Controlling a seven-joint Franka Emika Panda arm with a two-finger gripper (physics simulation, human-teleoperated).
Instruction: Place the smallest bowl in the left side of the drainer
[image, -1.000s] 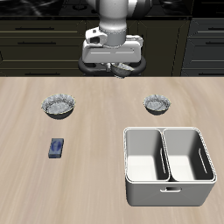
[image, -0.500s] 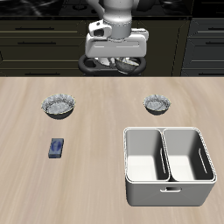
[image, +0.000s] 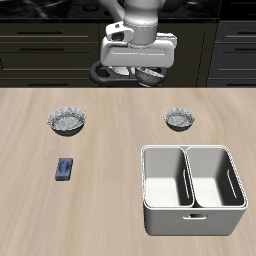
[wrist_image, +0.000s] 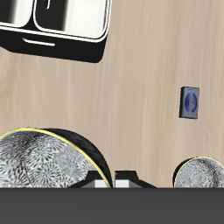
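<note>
The mid-sized grey bowl (image: 179, 119) sits on the table just behind the drainer (image: 146, 190), a pale tub with two deep, empty compartments. It does not show in the wrist view; the drainer (wrist_image: 61, 45) does. My gripper (image: 135, 75) hangs high over the table's back edge, well behind the mid-sized bowl. Its fingertips (wrist_image: 128, 180) stand close together at the rim of the smallest grey crinkled bowl (wrist_image: 44, 162). That bowl's rim (image: 98, 69) shows under my hand, off the table.
The widest grey bowl (image: 66, 121) sits on the table far from the drainer and also shows in the wrist view (wrist_image: 203, 173). A small blue box (image: 65, 168) lies in front of it and shows in the wrist view too (wrist_image: 190, 101).
My gripper has risen a little and drifted sideways at the table's back, and the smallest bowl's rim has moved with it. Nothing on the table has moved.
</note>
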